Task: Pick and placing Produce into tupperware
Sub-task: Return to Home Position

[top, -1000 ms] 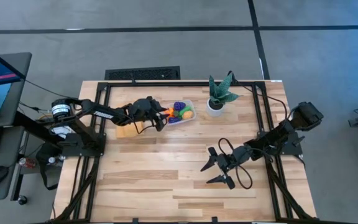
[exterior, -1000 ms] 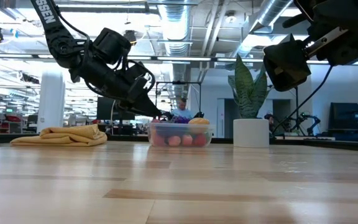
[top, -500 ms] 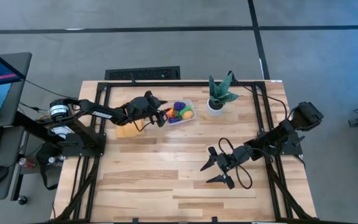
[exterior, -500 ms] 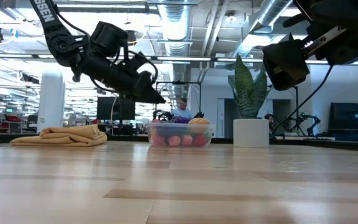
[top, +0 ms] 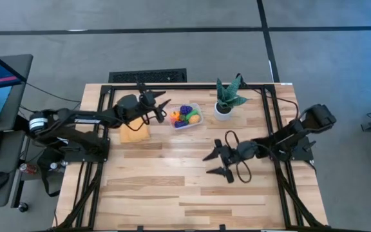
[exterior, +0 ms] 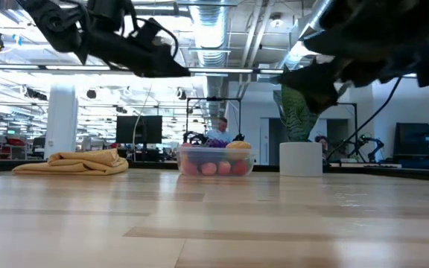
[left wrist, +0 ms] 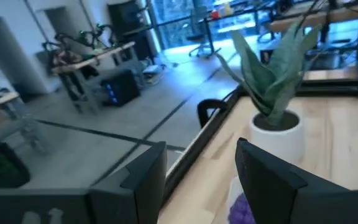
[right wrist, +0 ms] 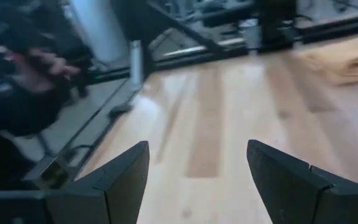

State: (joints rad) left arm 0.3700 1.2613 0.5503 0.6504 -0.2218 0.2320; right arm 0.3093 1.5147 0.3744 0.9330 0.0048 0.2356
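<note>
Tupperware (exterior: 216,151) holding produce (top: 187,115), far side of worktop (top: 172,187), beside cloth (top: 134,133) | left end effector (top: 161,107) spread, empty, lifted beside tub; we judge loading finished | right end effector (top: 210,164) wide, empty, mid-worktop, moving.

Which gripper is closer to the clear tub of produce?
Left. The left gripper hangs open, raised just beside the tub; the right gripper is open above the table's middle, well away from it.

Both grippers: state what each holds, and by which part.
Nothing held. Left gripper open, raised near the tupperware; right gripper open over the table.
</note>
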